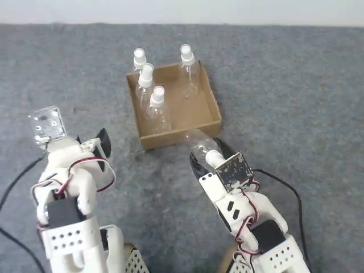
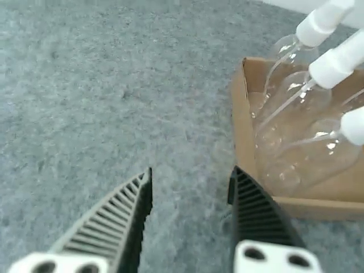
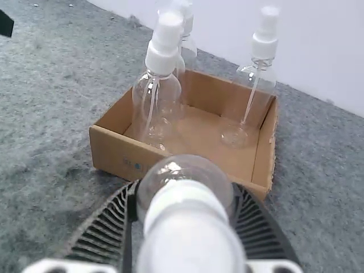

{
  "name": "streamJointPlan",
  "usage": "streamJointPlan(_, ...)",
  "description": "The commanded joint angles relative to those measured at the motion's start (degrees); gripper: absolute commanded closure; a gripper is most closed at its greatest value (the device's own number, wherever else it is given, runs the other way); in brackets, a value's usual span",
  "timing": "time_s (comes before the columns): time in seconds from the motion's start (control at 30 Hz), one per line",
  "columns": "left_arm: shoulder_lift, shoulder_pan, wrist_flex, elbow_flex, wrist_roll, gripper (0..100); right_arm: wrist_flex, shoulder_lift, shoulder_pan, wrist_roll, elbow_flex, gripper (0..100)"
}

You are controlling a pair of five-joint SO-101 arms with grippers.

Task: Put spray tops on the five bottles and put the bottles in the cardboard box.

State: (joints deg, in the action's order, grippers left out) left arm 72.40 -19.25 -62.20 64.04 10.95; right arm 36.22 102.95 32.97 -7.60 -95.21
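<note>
Blurred in the right wrist view: spray top (image 3: pixel 190 227) of the held bottle (image 3: pixel 185 175), cropped by the frame edge and masking part of the near wall of the cardboard box (image 3: pixel 114 153). Cropped likewise in the left wrist view: three spray tops (image 2: pixel 338 60) and their bottles (image 2: pixel 296 99). From above, could barely see the body of the rearmost bottle (image 1: pixel 139 58) behind its neighbour (image 1: pixel 147 77).

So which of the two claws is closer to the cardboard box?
Right. The right gripper, holding a bottle, is right at the box's near wall; the left gripper is open over the carpet, off to the box's left side.
</note>
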Motion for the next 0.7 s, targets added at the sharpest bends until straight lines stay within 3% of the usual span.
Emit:
streamJointPlan(0.0,0.79,-0.18,2.9,1.1,0.62,79,0.31,1.1,-0.84,-0.62,-1.14,93.0)
streamJointPlan(0.27,0.79,-0.44,3.16,1.71,0.26,92,0.4,1.01,-0.92,-0.62,-1.14,93.0)
streamJointPlan(0.67,0.88,-0.18,8.18,6.2,-2.9,99,0.31,1.01,-3.91,-0.62,-1.05,93.0)
